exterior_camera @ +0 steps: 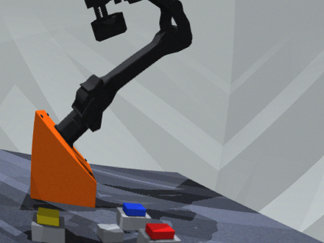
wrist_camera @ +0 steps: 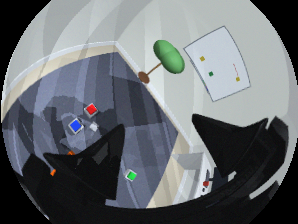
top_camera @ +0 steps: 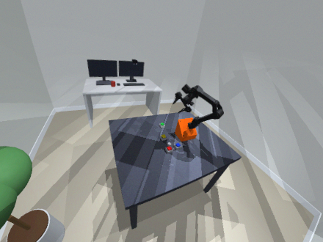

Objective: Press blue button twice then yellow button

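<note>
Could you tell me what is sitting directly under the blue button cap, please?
The blue button sits on a light grey housing block that rests on the dark table. The housing's lower right corner is covered by the red button in front.

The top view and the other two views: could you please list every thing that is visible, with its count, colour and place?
Square dark table: one, grey-blue, room centre.
Blue push-button: one, on grey housing, front of the orange base.
Red push-button: one, on grey housing, just beside blue.
Yellow push-button: one, on grey housing, at the base's other front corner.
Green push-button: one, apart, toward the desk.
Small grey block: one, between the yellow and blue buttons.
White desk: one, back wall, bearing two black monitors.
Potted green plant: one, near corner.
Orange wedge base: one, on the table.
Black arm: one, raised.
Gripper: jaws open, empty, high above the table.
</note>
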Available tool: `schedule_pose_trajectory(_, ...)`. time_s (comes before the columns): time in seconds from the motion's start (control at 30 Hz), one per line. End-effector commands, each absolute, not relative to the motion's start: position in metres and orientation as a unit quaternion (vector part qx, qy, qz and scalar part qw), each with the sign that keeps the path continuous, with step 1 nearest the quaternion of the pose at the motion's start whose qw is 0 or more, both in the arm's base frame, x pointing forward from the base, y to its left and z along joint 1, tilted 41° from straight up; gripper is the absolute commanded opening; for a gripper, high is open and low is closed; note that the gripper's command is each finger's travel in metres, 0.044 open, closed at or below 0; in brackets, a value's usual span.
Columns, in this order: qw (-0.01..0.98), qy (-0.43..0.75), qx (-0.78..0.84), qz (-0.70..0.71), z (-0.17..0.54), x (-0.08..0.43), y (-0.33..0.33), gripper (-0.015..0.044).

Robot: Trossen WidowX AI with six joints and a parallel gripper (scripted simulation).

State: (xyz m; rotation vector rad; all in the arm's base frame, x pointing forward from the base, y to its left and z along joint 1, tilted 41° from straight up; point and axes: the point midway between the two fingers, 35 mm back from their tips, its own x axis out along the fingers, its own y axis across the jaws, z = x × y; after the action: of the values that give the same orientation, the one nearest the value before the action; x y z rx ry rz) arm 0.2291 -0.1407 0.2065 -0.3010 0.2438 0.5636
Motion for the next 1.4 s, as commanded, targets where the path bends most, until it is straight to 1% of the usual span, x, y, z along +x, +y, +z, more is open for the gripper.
schedule_pose_trajectory(0.0,0.909,0.228,-0.011,0.348,0.185,0.241,-0.085,0.04)
schedule_pose_trajectory(0.23,0.81,0.423,0.142,0.38,0.156,0.242,-0.006,0.04)
schedule_pose_trajectory(0.37,0.749,0.526,0.191,0.355,0.141,0.232,0.031,0.04)
schedule_pose_trajectory(0.53,0.681,0.635,0.224,0.288,0.124,0.214,0.07,0.04)
schedule_pose_trajectory(0.6,0.666,0.658,0.228,0.267,0.12,0.209,0.079,0.04)
schedule_pose_trajectory(0.9,0.665,0.66,0.229,0.265,0.12,0.208,0.08,0.04)
schedule_pose_trajectory(1.1,0.665,0.66,0.229,0.265,0.075,0.208,0.119,0.0242)
schedule_pose_trajectory(1.37,0.665,0.659,0.229,0.266,0.073,0.207,0.12,0.0032)
